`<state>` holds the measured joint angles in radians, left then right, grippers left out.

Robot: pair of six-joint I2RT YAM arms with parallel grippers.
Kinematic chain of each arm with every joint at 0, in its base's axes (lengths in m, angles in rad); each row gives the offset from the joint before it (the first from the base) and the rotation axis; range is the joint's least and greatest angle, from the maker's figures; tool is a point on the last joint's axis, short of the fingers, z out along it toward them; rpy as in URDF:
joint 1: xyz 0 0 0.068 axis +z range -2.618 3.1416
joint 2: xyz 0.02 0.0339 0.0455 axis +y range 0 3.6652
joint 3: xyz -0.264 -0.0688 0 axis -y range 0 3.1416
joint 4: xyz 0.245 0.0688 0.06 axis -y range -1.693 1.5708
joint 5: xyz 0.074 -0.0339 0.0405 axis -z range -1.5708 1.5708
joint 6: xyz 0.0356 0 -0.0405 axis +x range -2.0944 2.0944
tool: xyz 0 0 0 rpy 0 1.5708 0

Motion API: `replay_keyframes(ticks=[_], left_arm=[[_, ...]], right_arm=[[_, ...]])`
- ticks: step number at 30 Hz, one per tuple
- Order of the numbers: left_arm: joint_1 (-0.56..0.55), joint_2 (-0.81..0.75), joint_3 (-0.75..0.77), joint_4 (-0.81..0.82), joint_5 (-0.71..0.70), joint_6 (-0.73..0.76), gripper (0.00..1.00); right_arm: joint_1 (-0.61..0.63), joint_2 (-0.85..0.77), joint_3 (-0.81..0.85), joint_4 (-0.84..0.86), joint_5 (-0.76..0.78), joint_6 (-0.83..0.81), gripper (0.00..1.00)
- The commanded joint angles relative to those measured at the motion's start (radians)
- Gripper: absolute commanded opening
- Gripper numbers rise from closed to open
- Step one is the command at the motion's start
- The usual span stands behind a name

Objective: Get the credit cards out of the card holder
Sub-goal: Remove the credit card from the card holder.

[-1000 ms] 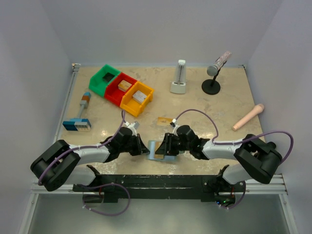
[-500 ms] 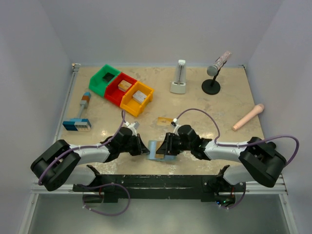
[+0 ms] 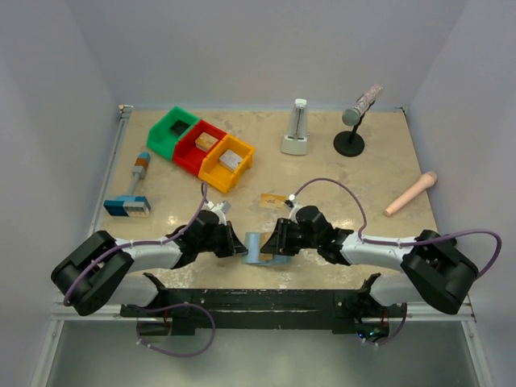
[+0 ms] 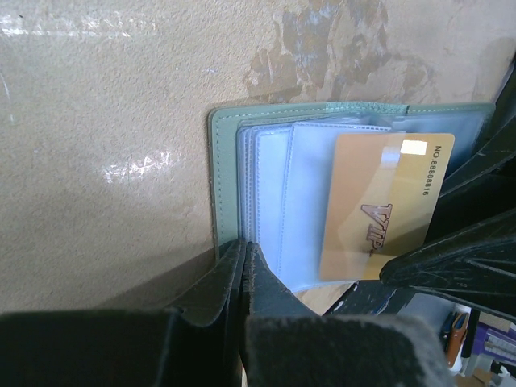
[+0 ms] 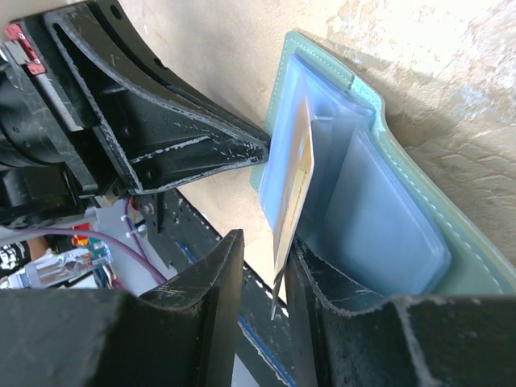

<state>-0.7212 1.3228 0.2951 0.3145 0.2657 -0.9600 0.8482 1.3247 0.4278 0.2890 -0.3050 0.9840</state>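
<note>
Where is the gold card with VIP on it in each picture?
Top external: partly hidden; it shows as a tan patch in the card holder, low in the middle, between the left pincer and right pincer.
Left wrist: the gold card lies right of centre, sticking out of a clear sleeve.
Right wrist: seen edge-on at centre, its bottom end between the right pincer's fingers.
Shared landmark: the teal card holder.

card holder (image 3: 256, 247) mostly hidden between tools, top view
</note>
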Motion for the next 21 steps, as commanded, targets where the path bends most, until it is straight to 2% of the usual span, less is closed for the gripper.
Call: replay_keyframes(ticks=[1, 11, 17, 21], left_arm=[[-0.003, 0.009, -0.025, -0.018, -0.025, 0.003, 0.0], [-0.003, -0.008, -0.025, -0.022, -0.022, 0.0, 0.0], [-0.003, -0.031, -0.024, -0.031, -0.026, 0.0, 0.0], [-0.004, -0.043, -0.016, -0.055, -0.039, 0.009, 0.0]], right_arm=[[-0.012, -0.039, 0.02, 0.003, 0.017, -0.021, 0.3], [-0.02, -0.045, 0.019, -0.01, 0.021, -0.021, 0.18], [-0.031, -0.064, 0.012, -0.033, 0.027, -0.022, 0.0], [-0.046, -0.094, 0.0, -0.069, 0.049, -0.018, 0.0]])
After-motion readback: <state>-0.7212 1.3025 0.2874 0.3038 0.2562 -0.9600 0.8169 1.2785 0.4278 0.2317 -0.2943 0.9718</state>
